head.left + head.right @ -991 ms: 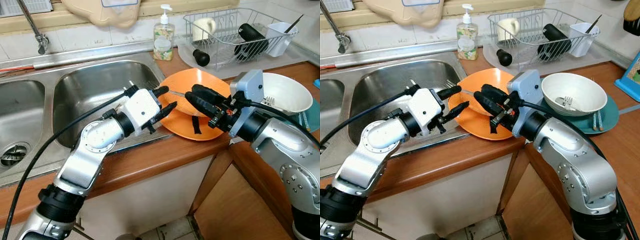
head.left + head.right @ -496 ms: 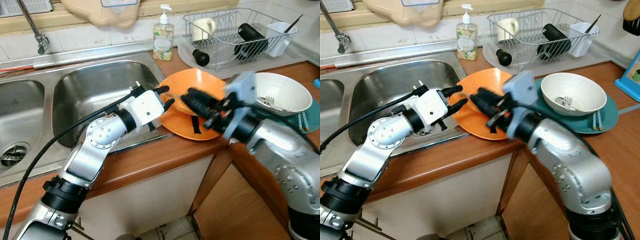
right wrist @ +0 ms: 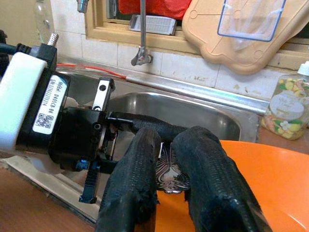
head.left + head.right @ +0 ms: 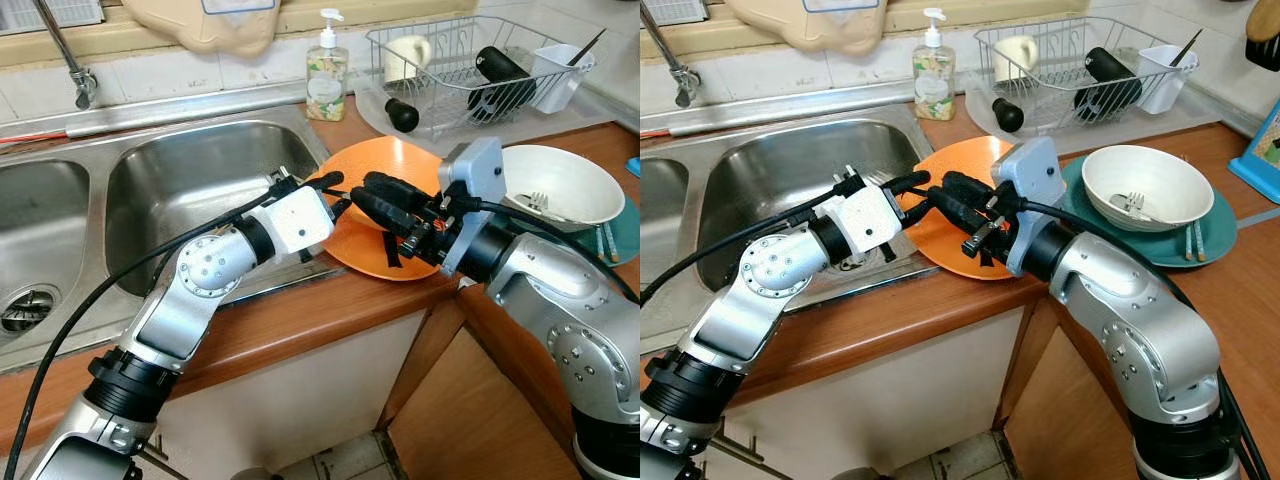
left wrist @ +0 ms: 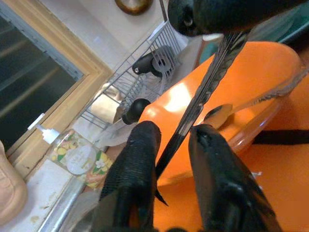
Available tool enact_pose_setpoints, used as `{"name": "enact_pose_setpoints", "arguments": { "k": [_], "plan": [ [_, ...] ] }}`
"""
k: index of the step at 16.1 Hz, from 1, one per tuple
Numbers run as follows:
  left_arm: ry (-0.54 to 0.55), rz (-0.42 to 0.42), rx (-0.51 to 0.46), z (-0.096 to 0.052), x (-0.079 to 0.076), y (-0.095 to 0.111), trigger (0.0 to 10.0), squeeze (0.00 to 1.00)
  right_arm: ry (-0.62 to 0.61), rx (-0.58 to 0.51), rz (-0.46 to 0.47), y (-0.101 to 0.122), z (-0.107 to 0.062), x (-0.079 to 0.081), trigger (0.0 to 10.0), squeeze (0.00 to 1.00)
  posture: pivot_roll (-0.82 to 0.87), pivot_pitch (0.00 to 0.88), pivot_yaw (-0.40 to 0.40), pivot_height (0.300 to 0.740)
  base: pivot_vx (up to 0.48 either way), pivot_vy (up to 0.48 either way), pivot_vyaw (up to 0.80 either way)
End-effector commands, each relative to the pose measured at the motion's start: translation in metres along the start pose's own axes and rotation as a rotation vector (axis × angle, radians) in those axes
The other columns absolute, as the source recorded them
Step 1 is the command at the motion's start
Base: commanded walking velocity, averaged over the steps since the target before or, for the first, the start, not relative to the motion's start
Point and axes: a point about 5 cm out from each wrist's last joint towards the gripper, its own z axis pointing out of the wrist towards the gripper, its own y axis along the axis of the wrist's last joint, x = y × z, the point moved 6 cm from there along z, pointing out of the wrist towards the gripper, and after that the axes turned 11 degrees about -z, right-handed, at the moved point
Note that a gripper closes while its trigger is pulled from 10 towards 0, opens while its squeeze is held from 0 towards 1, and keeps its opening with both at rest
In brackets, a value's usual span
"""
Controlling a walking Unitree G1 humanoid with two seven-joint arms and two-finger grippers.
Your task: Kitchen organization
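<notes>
Left pincer (image 4: 338, 194) and right pincer (image 4: 372, 195) meet over an orange bowl on an orange plate (image 4: 400, 262) on the bench (image 4: 300, 320) beside the sink (image 4: 190, 190). Each pincer pinches one end of a single utensil (image 5: 205, 92), its head hidden. A spoon (image 5: 227, 110) rests in the bowl. The label (image 3: 48, 104) on the left wrist begins with 'Model'.
</notes>
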Motion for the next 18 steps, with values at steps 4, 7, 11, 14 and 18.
{"name": "enact_pose_setpoints", "arguments": {
  "k": [4,7,11,14,18],
  "plan": [
    [-0.027,0.078,0.022,0.001,-0.001,-0.003,0.0,0.0,0.021,-0.01,-0.011,0.005,0.002,0.005,1.6,0.0,-0.08,0.0,0.038,0.74,0.0,0.0,0.0],
    [-0.031,0.143,0.043,-0.001,0.002,-0.008,0.0,0.0,0.018,-0.004,-0.012,0.004,0.002,0.005,10.0,0.0,-0.08,0.0,0.036,0.74,0.0,0.0,0.0],
    [-0.008,0.157,0.053,-0.004,0.009,-0.011,0.0,0.0,0.036,-0.011,0.005,0.004,0.005,0.009,10.0,1.0,-0.08,0.0,0.034,0.74,0.0,0.0,0.0],
    [0.021,0.161,0.069,-0.007,0.017,-0.015,0.0,0.0,0.038,-0.013,-0.013,0.005,0.005,0.01,10.0,1.0,-0.08,0.0,0.035,0.74,0.0,0.0,0.0],
    [0.129,0.177,0.222,-0.026,0.054,-0.05,0.0,0.0,-0.012,0.026,-0.043,-0.003,-0.001,0.003,10.0,0.0,-0.09,0.0,0.037,0.74,0.0,0.0,0.0]
  ]
}}
